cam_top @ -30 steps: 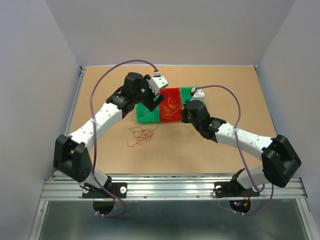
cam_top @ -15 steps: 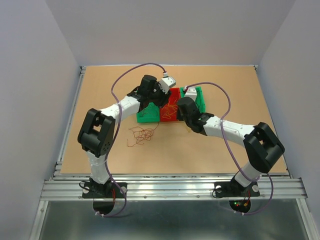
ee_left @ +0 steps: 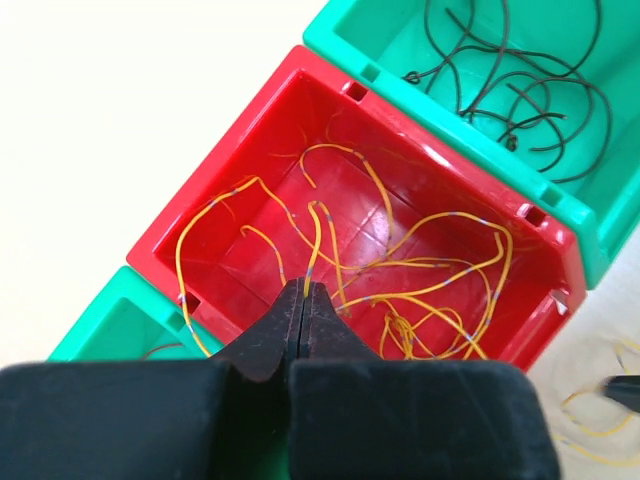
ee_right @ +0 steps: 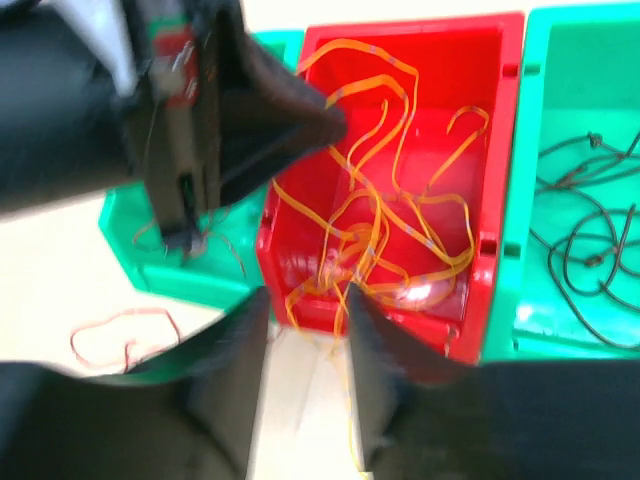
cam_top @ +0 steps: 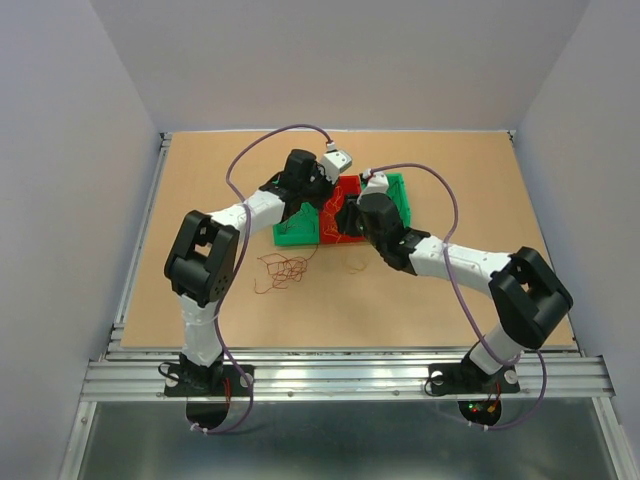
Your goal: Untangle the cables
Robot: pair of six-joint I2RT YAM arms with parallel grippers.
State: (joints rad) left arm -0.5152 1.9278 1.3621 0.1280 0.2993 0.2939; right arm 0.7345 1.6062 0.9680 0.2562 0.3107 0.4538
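Note:
The cables lie sorted by colour. Yellow cables [ee_left: 440, 216] fill the red bin [ee_left: 235, 150], and my left gripper [ee_left: 303, 290] is shut on one yellow strand above the bin's floor. Dark cables [ee_left: 520, 90] lie in the green bin [ee_left: 450, 130] beside it. My right gripper [ee_right: 305, 305] stands open at the red bin's [ee_right: 410, 30] front edge. A yellow strand [ee_right: 350, 400] hangs over that edge between its fingers. From above, both grippers [cam_top: 328, 195] [cam_top: 347, 213] meet over the red bin. A loose red clump [cam_top: 283, 270] lies on the table.
Three bins stand in a row: green [cam_top: 295, 232], red [cam_top: 340, 225], green [cam_top: 398, 192]. Thick purple cables arch above both arms. The left arm's wrist [ee_right: 200, 120] crowds the top left of the right wrist view. The red clump's edge [ee_right: 125, 335] shows there too.
My left arm swung right over the red bin and its gripper closed on a yellow strand. My right gripper moved in toward the red bin's front and opened.

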